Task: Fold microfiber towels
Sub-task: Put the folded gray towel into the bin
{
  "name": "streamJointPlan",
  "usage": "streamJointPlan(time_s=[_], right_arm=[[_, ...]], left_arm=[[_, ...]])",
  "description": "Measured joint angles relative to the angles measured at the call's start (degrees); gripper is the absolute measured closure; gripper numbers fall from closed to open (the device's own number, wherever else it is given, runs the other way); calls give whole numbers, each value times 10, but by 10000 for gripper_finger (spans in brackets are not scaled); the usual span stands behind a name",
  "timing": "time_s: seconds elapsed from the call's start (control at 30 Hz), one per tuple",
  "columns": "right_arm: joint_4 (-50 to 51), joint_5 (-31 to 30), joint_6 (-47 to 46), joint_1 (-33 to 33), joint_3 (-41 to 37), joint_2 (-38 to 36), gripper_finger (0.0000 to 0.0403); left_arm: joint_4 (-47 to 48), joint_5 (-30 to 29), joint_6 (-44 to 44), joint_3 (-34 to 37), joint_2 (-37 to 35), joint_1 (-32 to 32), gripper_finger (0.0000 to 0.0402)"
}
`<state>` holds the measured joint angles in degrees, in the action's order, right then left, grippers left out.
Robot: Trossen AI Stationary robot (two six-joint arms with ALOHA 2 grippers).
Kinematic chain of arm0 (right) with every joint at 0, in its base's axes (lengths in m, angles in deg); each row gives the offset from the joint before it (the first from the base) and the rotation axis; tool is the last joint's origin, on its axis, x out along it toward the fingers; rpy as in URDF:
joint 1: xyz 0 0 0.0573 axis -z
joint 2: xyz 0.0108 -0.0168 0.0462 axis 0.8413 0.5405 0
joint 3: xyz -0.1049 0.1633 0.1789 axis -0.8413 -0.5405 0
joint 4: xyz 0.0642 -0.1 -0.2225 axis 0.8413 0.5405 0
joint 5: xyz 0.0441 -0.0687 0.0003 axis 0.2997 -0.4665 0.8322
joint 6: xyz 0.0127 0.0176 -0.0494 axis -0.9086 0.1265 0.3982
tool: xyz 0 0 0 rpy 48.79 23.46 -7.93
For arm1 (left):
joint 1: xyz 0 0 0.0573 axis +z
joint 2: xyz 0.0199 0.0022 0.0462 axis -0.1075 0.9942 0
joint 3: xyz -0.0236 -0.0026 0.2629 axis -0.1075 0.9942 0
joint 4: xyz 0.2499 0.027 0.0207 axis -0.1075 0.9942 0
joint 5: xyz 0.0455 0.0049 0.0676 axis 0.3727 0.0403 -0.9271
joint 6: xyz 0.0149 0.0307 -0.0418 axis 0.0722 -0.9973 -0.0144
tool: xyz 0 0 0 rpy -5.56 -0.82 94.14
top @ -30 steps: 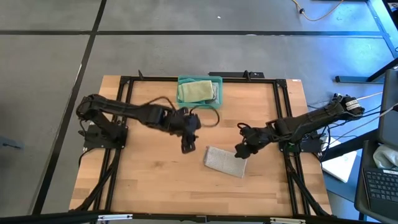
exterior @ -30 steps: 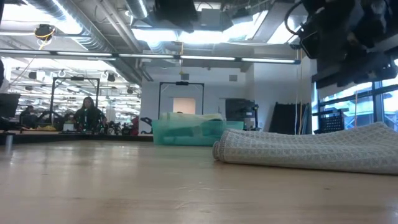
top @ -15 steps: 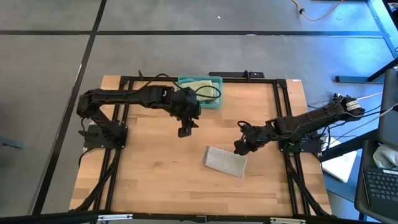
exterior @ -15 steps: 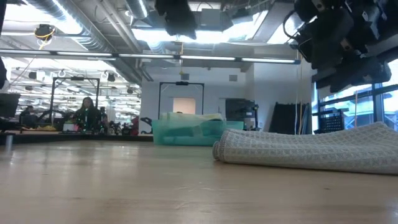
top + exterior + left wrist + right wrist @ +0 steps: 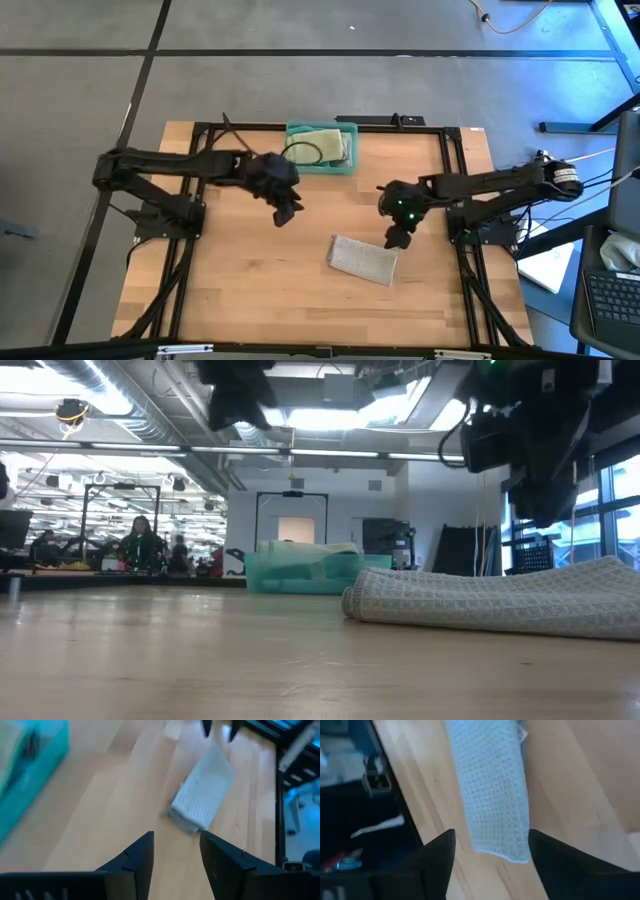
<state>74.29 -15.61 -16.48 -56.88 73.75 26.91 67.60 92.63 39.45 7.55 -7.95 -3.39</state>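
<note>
A folded light grey towel [image 5: 362, 260] lay flat on the wooden surface [image 5: 240, 280], a little right of the middle and toward the near edge. In the low view it showed as a soft, waffle-textured roll [image 5: 500, 603] resting directly on the boards.

The right hand [image 5: 396, 238] hovered just above the towel's far right corner, raised off it and grasping nothing; its two dark fingers [image 5: 437, 857] stood spread wide, with the grey cloth [image 5: 492, 790] visible between them below.

The left hand [image 5: 284, 212] hung over bare wood left of the middle, well apart from the grey towel and near the teal bin [image 5: 322, 148]. Its fingers [image 5: 137, 860] were parted with a clear gap and held nothing.

The bin sat at the far edge of the surface, with a pale green towel [image 5: 316, 146] lying folded inside it.

In the room beyond, a person [image 5: 140, 543] was visible far off on the left.
</note>
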Motion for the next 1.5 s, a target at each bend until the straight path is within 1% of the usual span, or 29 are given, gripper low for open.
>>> streamJointPlan(time_s=[0.1, 0.27, 0.33, 0.47, 0.53, 0.63, 0.87, 1.1, 1.27, 1.37, 1.5], right_arm=[[1, 41, 66, 22, 0, 26, 128], [5, 44, 161, 43, 0, 80, 86], [4, 48, 191, 44, 0, 105, 80], [-13, 77, 225, 43, 0, 158, 79], [-26, 77, 242, 39, 0, 184, 79], [-53, 73, 254, 38, 0, 217, 79], [-111, 91, 219, 27, 2, 255, 79], [-183, 76, 164, -12, 2, 275, 79], [-238, 63, 146, -30, 2, 293, 81], [-267, 66, 136, -31, 2, 307, 94], [-305, 77, 136, -32, 2, 329, 127]], left_arm=[[-4, -54, 94, 19, -22, -34, 251], [0, -154, 222, 29, -31, -102, 251], [-7, -183, 266, 29, -31, -130, 251], [-6, -244, 334, 29, -29, -184, 251], [-5, -275, 365, 29, -29, -207, 251], [1, -305, 400, 29, -29, -235, 251], [12, -309, 432, 29, -29, -267, 251], [21, -309, 440, 29, -29, -276, 251], [20, -305, 443, 28, -29, -276, 251], [20, -294, 444, 28, -29, -277, 251], [20, -279, 449, 28, -29, -278, 251]])
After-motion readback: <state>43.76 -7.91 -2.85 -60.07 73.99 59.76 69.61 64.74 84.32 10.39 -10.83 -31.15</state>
